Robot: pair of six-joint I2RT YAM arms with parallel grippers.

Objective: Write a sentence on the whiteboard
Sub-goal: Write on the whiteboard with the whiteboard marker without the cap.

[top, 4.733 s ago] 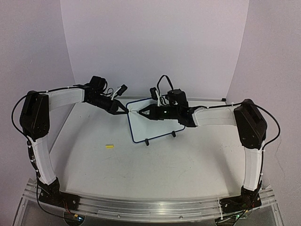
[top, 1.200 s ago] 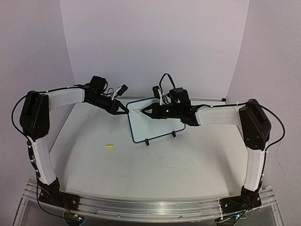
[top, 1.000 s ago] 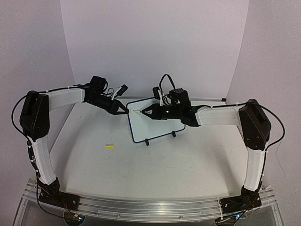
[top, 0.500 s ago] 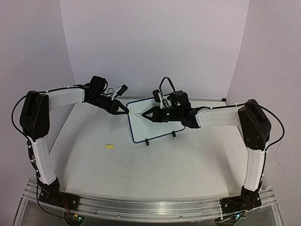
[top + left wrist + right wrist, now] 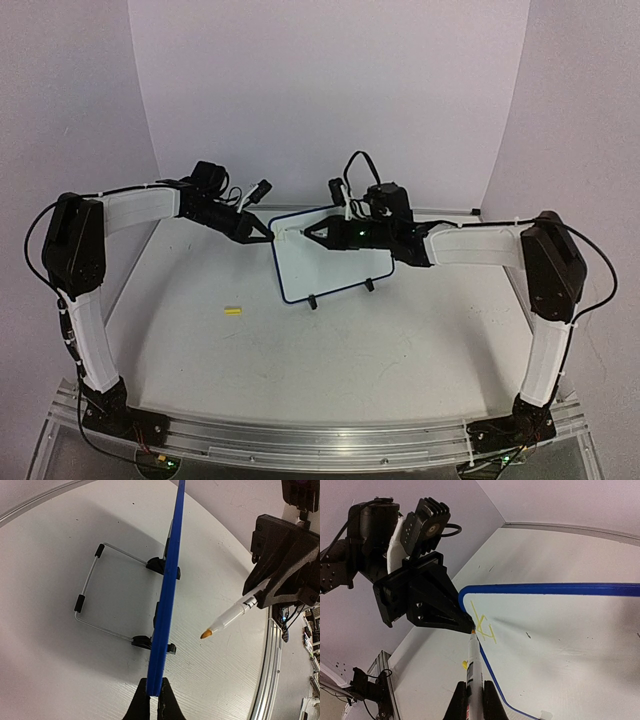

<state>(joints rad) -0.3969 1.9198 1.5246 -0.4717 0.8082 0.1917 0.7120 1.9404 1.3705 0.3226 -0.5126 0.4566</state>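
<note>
Whiteboard pinched at one corner, marker poised beside it.
Left fingers are closed tight on the board's blue rim; right fingers are clamped on the marker. Only the right wrist view shows the sentence, a few yellow strokes near that corner. The left wrist view shows the tip apart from the board, which stands on its wire stand, far mid-surface.

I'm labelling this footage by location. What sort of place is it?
Probably a robotics lab bench: left arm and right arm bolted to an aluminium rail, a white table inside a plain backdrop, a small whiteboard.
</note>
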